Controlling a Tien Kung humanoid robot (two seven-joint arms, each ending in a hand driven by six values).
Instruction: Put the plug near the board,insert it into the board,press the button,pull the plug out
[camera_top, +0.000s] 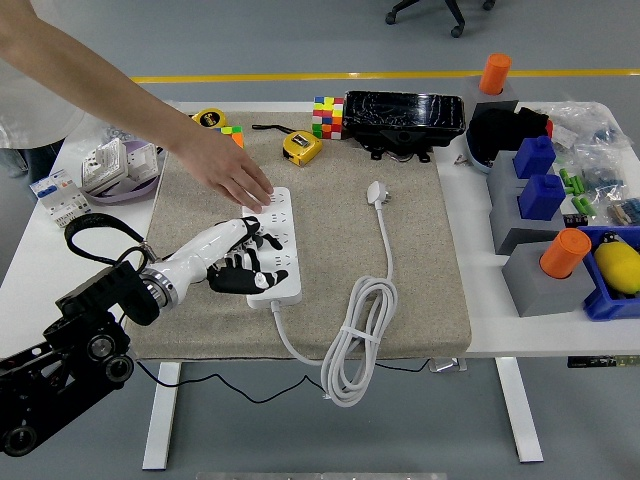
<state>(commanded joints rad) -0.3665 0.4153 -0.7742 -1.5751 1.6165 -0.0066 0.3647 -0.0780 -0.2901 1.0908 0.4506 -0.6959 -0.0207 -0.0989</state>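
white power strip (275, 250), white plug (377, 193), beige mat (420, 270), yellow tape measure (301, 147)

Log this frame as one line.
left hand: curled on power strip | person's hand: at strip's far end | plug: lying on mat, unplugged

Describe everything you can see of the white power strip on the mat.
The white plastic power strip lies flat on the beige mat, long axis running away from the robot, sockets up. Its white cord leaves the near end. The person's hand rests on the far end; the robot's left hand lies across its near half.
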